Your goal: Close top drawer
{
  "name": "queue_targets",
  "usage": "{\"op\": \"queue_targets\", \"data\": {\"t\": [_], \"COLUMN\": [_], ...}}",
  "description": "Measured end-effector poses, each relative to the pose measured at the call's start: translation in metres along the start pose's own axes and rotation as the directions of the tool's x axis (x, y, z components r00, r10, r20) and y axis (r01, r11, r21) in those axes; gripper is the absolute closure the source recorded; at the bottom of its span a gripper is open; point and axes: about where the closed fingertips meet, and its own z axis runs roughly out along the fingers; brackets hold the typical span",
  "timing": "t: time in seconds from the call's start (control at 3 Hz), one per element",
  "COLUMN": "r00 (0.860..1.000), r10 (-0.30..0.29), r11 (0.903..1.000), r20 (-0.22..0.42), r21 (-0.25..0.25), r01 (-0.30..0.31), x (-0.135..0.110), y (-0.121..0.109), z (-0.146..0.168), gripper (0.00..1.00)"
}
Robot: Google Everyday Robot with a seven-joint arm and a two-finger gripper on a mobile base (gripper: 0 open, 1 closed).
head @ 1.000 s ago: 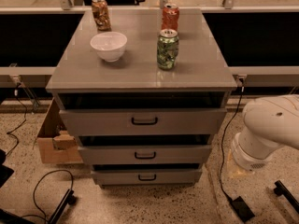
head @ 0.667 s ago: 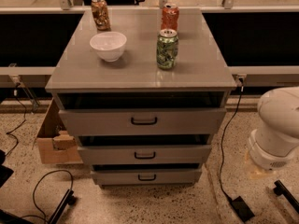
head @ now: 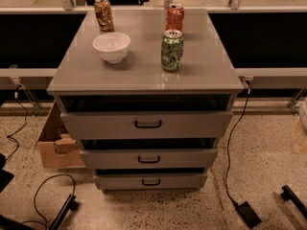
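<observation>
Plainly, the job is not yet done. At the far left a cardboard box sits on the speckled floor against the side of the cabinet, with a black cable looping in front of it. On the cabinet's grey surface stand a brown can at the back left, a white bowl nearer the front, a green can towards the middle, and an orange can behind it. Below the surface, the top drawer is pulled out: its front panel stands forward of the cabinet, and a dark gap shows above it. Its small black handle is free, with nothing touching it. The two lower drawers also look slightly ajar, though they are not the ones to shut. To the right a cord runs down to a black plug box on the floor. At the right edge only a pale sliver of the robot shows. The pincer is at that edge, but whether it is open or closed cannot be said, and nothing visible is near the drawer. By my reading, the whole push remains: reaching the panel, pressing on it, and sliding it home.
</observation>
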Motion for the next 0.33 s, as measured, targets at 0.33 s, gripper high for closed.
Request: {"op": "queue_targets", "data": {"t": [0.33], "r00": [0.988], "r10": [0.110], "r11": [0.9938], "r20": [0.104], "r21": [0.007], "r01": [-0.111], "x": [0.0259], "y": [-0.0104], "z": [-0.0412], "gripper": [1.00]}}
